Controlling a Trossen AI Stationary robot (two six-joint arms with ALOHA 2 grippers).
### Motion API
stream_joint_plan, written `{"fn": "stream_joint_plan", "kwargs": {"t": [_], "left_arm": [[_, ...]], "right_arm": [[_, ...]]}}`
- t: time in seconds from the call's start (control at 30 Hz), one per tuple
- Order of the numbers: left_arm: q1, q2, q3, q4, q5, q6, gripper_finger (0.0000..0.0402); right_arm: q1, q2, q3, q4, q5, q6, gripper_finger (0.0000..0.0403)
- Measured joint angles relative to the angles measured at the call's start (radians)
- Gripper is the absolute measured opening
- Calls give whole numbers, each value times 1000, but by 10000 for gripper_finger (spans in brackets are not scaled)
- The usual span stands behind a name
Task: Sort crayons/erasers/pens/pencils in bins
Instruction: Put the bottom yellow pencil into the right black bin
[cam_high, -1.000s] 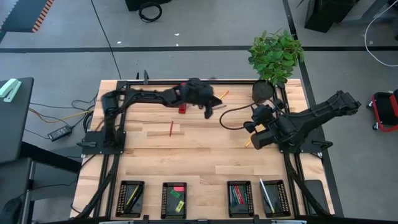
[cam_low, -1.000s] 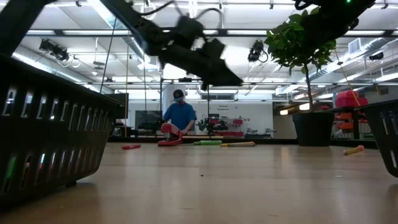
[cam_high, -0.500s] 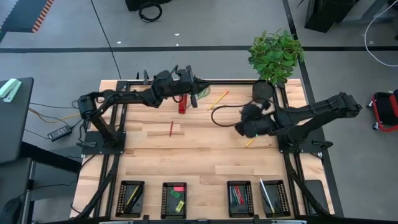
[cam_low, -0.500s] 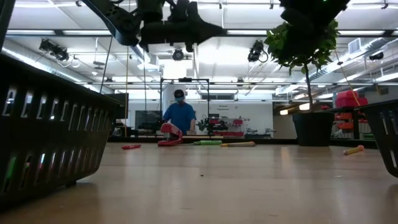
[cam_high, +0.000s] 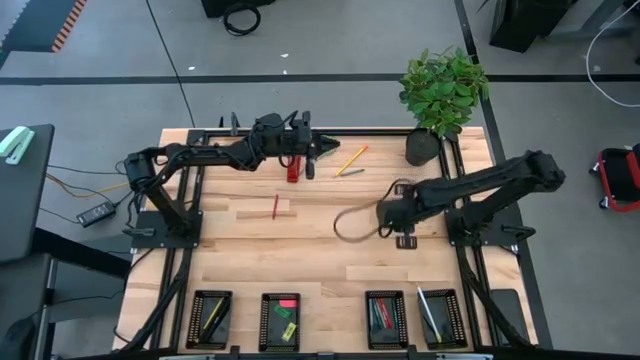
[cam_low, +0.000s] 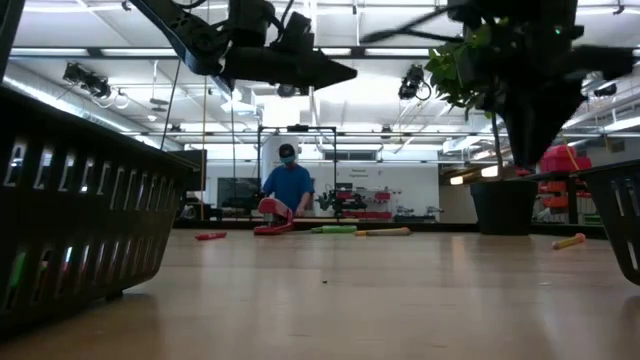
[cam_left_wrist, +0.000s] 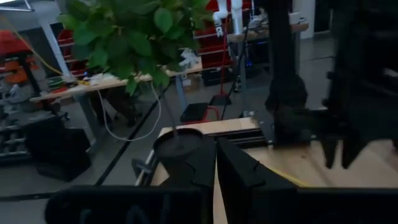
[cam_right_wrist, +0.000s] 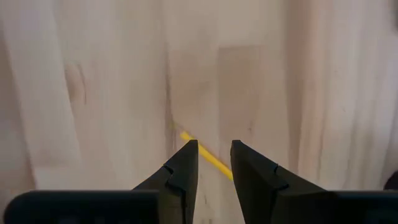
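Four bins (cam_high: 210, 318) line the near edge of my worktop (cam_high: 320, 255), and I can see them part filled: yellow sticks in the leftmost, the erasers (cam_high: 286, 320) in the second, pink, green and yellow, then crayons (cam_high: 383, 316) in the third and pens (cam_high: 430, 318) in the fourth.

Moving up the boards, my right gripper (cam_high: 392, 215) hangs over the middle right of the worktop, pointing straight down. From its wrist camera I see the gripper (cam_right_wrist: 214, 151) with fingers a little apart, a narrow gap between them, and a yellow pencil (cam_right_wrist: 208, 158) lying on the wood just under that gap, not pinched.

Left of centre a lone red crayon (cam_high: 275, 206) lies by itself on the boards.

Farther back, my left gripper (cam_high: 322, 148) is up off the worktop near the far edge, its fingers pressed close together with only a slit showing, holding nothing. Beneath it sits a red bar-shaped tool (cam_high: 293, 168), and just beyond, a yellow pencil (cam_high: 352, 158) lies slanted. A potted plant (cam_high: 440, 95) stands at the far right corner.

In the low camera, a person (cam_low: 289, 184) in a blue top is in the room behind.
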Motion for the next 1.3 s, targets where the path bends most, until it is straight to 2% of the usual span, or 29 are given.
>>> {"fn": "stream_joint_plan", "kwargs": {"t": [0.1, 0.23, 0.43, 0.53, 0.7, 1.13, 1.3], "left_arm": [[25, 0, 0, -22, 4, 16, 25], [68, -25, 0, -86, 90, 21, 31], [105, -67, 0, -219, 205, 23, 22], [106, -68, 0, -278, 209, 53, 15], [103, -67, 0, -326, 209, 81, 12], [73, -67, 0, -335, 209, 100, 10], [77, -67, 0, -346, 209, 100, 24]], "right_arm": [[21, 72, 0, 2, 3, -97, 102], [17, 133, -20, 1, -4, -172, 102], [-28, 110, -139, 33, -123, -264, 102], [-40, 78, -194, 59, -122, -289, 102], [-66, 51, -229, 104, -35, -316, 102], [-84, 77, -227, 105, -73, -335, 102], [-78, 81, -220, 160, -86, -323, 102]]}}
